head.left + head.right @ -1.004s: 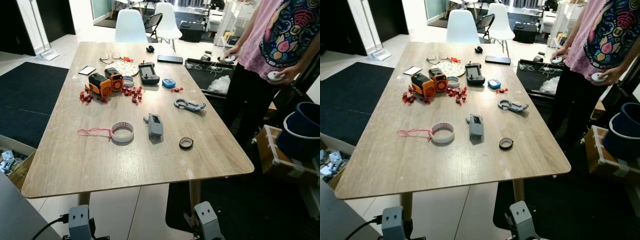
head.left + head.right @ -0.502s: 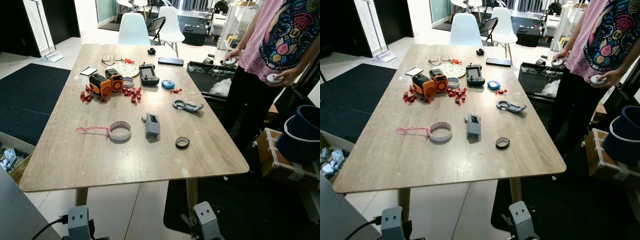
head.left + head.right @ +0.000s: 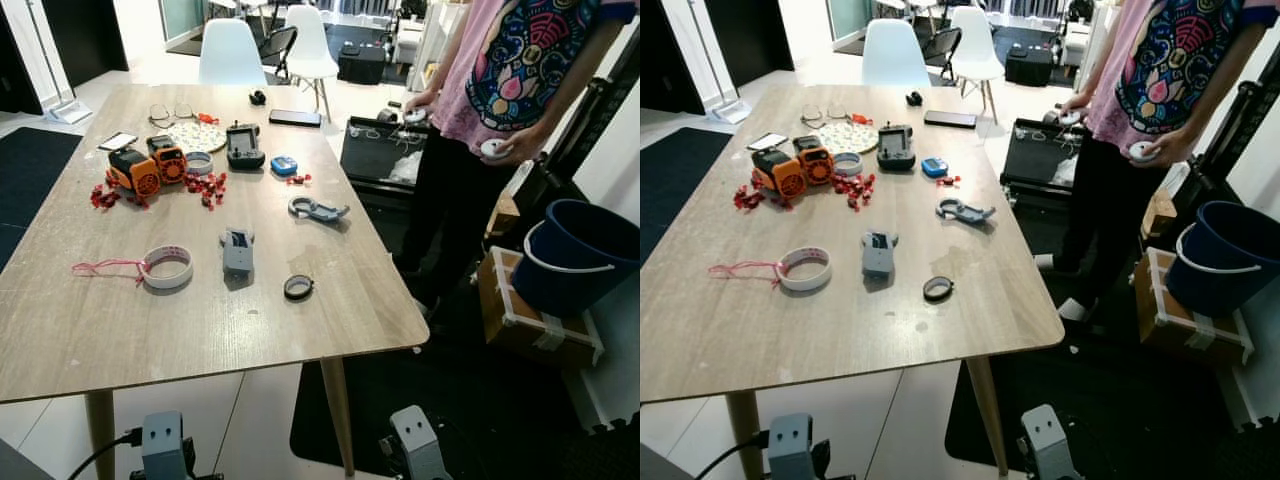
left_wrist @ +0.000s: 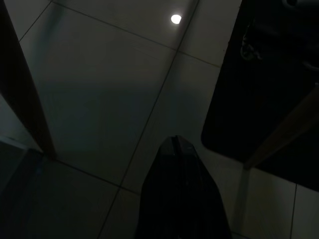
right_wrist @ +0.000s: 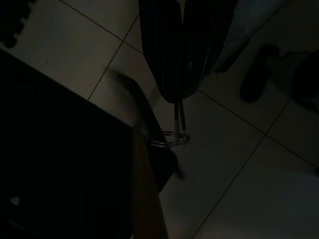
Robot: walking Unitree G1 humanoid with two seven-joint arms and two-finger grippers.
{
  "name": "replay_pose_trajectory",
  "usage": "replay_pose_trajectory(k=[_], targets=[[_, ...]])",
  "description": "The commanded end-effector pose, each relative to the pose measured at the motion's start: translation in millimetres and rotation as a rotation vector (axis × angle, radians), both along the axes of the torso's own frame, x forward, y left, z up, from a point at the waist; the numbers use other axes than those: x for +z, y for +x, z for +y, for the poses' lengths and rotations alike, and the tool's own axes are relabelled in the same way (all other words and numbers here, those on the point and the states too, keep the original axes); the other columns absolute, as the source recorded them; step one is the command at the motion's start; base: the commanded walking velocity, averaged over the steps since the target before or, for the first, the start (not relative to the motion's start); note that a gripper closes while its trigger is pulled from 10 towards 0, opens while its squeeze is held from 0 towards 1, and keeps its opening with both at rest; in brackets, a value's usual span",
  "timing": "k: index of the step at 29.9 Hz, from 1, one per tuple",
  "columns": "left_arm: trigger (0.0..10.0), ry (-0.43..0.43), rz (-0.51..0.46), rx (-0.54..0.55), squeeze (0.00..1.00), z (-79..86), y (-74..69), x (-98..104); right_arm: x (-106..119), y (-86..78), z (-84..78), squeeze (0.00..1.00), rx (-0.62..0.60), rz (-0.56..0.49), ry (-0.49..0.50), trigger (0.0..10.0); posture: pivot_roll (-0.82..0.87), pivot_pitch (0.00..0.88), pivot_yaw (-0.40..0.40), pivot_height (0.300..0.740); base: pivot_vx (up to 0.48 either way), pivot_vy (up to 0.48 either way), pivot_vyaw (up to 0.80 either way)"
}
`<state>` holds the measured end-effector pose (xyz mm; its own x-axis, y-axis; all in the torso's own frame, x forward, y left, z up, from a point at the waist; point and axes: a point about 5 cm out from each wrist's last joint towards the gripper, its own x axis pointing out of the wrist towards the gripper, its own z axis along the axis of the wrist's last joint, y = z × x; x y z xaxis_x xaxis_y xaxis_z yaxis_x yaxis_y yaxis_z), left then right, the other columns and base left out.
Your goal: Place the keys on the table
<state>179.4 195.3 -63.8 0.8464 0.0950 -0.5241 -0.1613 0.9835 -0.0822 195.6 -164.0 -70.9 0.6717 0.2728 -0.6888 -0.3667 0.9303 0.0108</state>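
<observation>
In the dark right wrist view, my right gripper (image 5: 182, 95) hangs low over the tiled floor, shut on the keys (image 5: 172, 135). A metal key shaft and ring dangle below its fingertips, beside a table leg. The long wooden table (image 3: 200, 325) stretches ahead of me in the eye views, its near edge just in front. My left gripper (image 4: 174, 143) hangs idle over the floor, its fingers pressed together with nothing between them.
On the table lie a tape roll (image 3: 167, 267), a grey device (image 3: 237, 250), a small black ring (image 3: 298, 288), orange gadgets (image 3: 148, 170) and a controller (image 3: 243, 147). A person (image 3: 500, 90) stands at its right side, with a blue bucket (image 3: 575, 255) on a box (image 3: 535, 320).
The camera has swung to the right, so the table sits further left in view and more of the bucket and box shows. Things on the table have not moved.
</observation>
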Motion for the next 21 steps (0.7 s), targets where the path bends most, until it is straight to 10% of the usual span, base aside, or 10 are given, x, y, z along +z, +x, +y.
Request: replay_pose_trajectory(k=[1,21], targets=[[10.0,0.006,0.015,0.003,0.00,2.3,-4.3,-2.1,-1.1,-1.7,0.2,0.00,-0.009,0.009,0.005,10.0,0.09,0.040,-0.071,0.740,0.000,0.000,0.00],[10.0,0.017,0.033,0.008,0.00,2.9,-2.3,-2.4,-0.9,-1.0,-3.9,0.00,-0.039,0.011,0.001,10.0,0.08,0.050,-0.062,0.740,0.000,-0.115,0.00]])
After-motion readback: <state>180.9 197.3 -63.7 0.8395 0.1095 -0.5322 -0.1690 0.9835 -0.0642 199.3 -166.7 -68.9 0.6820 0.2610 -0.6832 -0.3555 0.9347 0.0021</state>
